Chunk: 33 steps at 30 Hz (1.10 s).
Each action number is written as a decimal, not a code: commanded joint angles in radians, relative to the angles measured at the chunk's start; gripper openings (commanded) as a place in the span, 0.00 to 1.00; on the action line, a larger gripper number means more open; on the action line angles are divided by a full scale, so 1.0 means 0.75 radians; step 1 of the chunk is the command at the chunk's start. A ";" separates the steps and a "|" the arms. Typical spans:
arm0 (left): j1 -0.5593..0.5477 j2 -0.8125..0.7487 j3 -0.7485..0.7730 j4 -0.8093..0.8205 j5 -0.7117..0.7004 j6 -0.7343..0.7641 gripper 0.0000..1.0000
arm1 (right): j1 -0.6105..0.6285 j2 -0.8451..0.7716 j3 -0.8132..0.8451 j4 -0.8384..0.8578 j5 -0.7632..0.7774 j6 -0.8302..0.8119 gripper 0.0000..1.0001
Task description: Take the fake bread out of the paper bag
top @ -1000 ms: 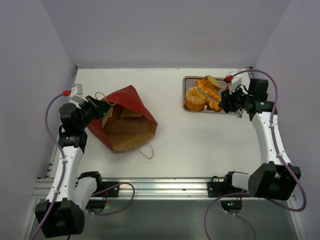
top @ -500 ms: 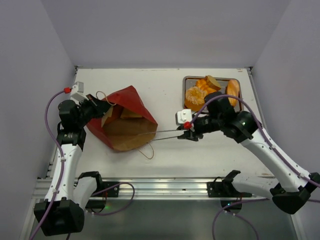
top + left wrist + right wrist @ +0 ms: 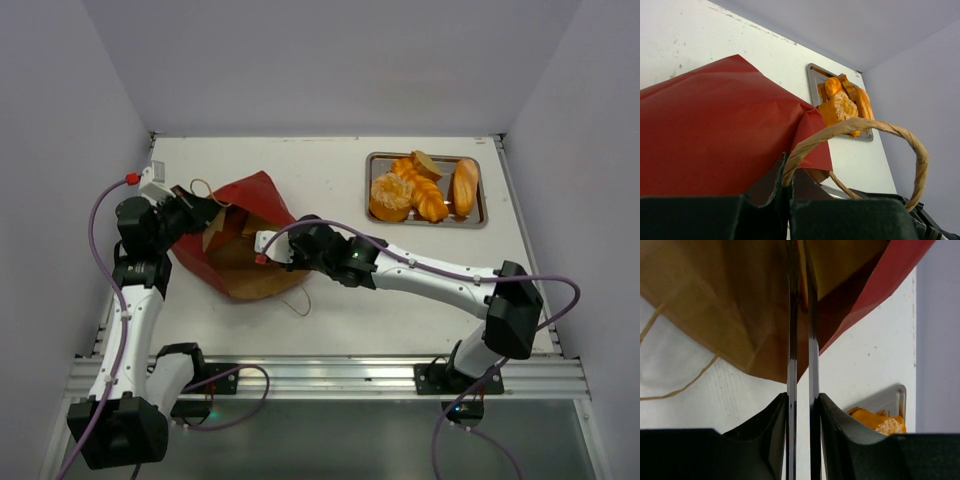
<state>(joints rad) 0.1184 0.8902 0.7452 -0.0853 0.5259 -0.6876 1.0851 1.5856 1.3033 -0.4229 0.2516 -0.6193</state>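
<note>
A dark red paper bag (image 3: 262,196) lies on its side on the left half of the bench, close to the left edge. Its wide mouth gapes toward the near edge and shows the brown kraft inside. The thin looped near handle (image 3: 296,300) rests flat on the bench just below the mouth. The far handle (image 3: 875,131) arches upward, pinched in the left gripper (image 3: 787,192). Orange-brown fake bread (image 3: 420,190) sits in a tight cluster near the far right corner, well apart from the bag: a round loaf (image 3: 388,197), a long loaf (image 3: 465,186) and smaller pieces between them. Whether any bread remains inside the bag cannot be told.
</note>
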 commanded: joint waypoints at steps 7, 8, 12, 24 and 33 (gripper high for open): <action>0.008 -0.001 0.003 0.056 0.004 -0.038 0.00 | 0.044 0.072 0.044 0.206 0.284 0.004 0.39; 0.008 -0.001 -0.004 0.062 0.004 -0.040 0.00 | 0.046 0.072 0.046 0.188 0.276 0.014 0.39; 0.008 -0.003 -0.018 0.077 0.004 -0.044 0.00 | 0.063 0.066 0.052 0.142 0.235 0.032 0.40; 0.010 -0.003 -0.006 0.089 0.004 -0.069 0.00 | 0.124 0.123 -0.001 0.136 0.309 0.022 0.41; 0.008 -0.009 -0.008 0.089 0.002 -0.065 0.00 | 0.124 0.205 0.007 0.151 0.393 0.006 0.42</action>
<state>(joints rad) 0.1184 0.8928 0.7383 -0.0616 0.5198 -0.7212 1.1770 1.7386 1.3010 -0.3443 0.4953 -0.6102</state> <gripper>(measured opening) 0.011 0.417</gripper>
